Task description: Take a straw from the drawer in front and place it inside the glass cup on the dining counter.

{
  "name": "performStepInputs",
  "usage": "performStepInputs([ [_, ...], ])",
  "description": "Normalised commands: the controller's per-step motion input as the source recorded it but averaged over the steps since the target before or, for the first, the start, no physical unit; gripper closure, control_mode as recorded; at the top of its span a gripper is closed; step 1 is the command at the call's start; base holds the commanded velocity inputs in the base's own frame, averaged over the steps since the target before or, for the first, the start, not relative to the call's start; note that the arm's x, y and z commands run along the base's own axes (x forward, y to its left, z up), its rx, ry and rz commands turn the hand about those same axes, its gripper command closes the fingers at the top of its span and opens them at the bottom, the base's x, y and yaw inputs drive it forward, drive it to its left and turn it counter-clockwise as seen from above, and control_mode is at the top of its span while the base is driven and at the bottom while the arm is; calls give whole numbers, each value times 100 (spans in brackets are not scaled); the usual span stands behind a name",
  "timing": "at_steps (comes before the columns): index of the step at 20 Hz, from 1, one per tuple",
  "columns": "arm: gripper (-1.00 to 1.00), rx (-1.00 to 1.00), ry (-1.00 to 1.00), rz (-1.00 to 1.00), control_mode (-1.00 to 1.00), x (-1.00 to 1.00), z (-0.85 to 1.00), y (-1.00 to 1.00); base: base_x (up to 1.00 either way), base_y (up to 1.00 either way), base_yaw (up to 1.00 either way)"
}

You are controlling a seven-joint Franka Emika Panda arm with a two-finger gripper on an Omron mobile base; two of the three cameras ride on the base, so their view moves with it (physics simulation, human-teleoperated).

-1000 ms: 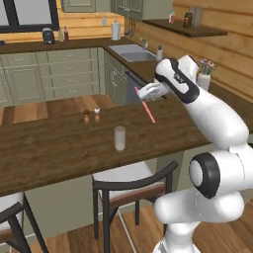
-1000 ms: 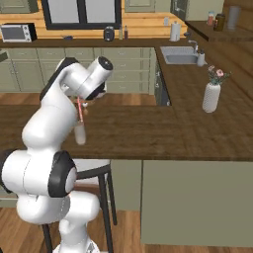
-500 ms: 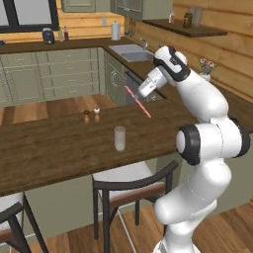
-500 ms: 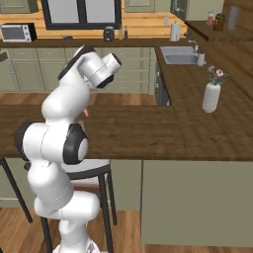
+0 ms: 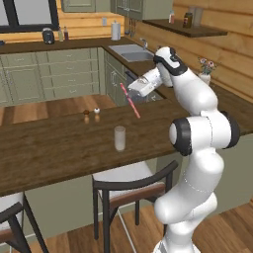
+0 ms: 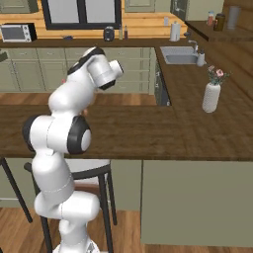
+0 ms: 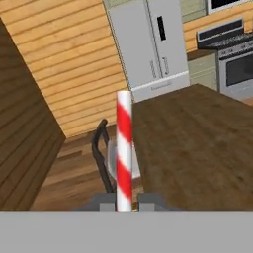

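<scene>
We see the straw (image 5: 130,100) held in the air above the dining counter (image 5: 54,143), slanting from its upper end down to the right, its lower end hanging well above the wood. In the hand view the straw (image 7: 123,150) stands up between the two finger tips, striped red and white, and the gripper (image 7: 123,203) is closed on its base. From the left base view the gripper (image 5: 134,89) reaches out leftward from the white arm (image 5: 190,94), which bends high over the counter's right part.

The glass cup (image 5: 119,138) stands upright on the dining counter, below and a little to the left of the straw's lower end, apart from it. Behind the cup, two small brown shakers (image 5: 91,115) stand side by side on the wood. A dark chair (image 5: 129,185) sits tucked under the counter's near edge.

In the right base view the arm (image 6: 74,113) covers the hand, and a white vase with flowers (image 6: 212,94) stands on the counter well to the right.
</scene>
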Motion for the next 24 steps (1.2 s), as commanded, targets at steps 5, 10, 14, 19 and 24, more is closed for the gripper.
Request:
performStepInputs([
  [5, 100, 26, -8, 13, -100, 0, -20, 8, 0, 0, 0],
  [10, 100, 21, -7, 10, -100, 10, -24, 1, 0, 0, 0],
  [14, 100, 10, -12, 9, -100, 7, -21, 0, 0, 0, 0],
  [19, 100, 2, -8, 5, -100, 1, -13, 1, 0, 0, 0],
  [24, 100, 3, -3, 3, -100, 13, -6, 9, 0, 0, 0],
])
